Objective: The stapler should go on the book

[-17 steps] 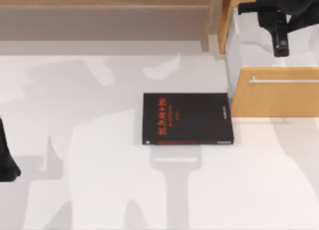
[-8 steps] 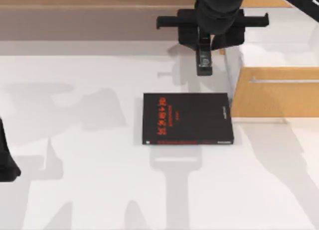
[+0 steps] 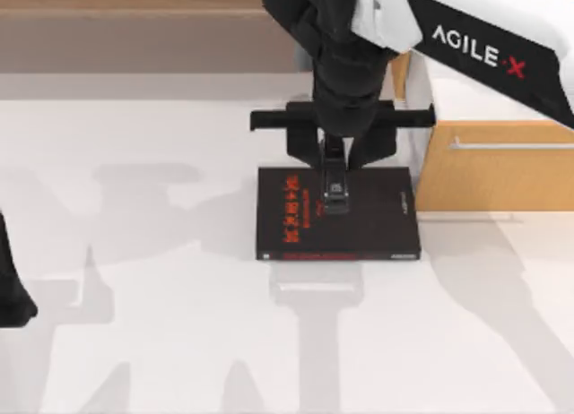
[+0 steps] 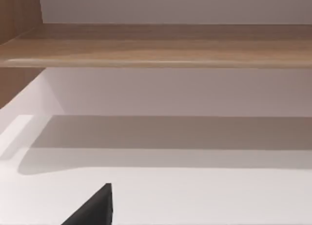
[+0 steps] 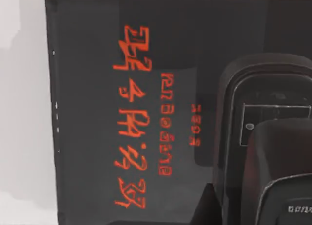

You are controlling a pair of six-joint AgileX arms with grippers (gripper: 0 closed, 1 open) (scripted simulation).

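Stapler (image 3: 334, 188) clamped in right claw (image 3: 334, 168), directly above book (image 3: 377, 226); left arm parked at left edge.

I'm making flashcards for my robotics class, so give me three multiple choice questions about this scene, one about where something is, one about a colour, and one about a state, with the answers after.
1. Where is the stapler?
A. Over the book
B. At the table's left edge
C. In the wooden drawer

2. What colour is the lettering on the book's cover?
A. White
B. Red
C. Green

3. What is the right gripper doing?
A. Hanging open with nothing in it
B. Parked at the table's left edge
C. Shut on the stapler

Answers:
1 A, the top view shows the stapler above the book's cover, near its middle.
2 B, the right wrist view shows red characters on black.
3 C, its fingers close on the stapler above the book; the left gripper sits parked at the left edge.
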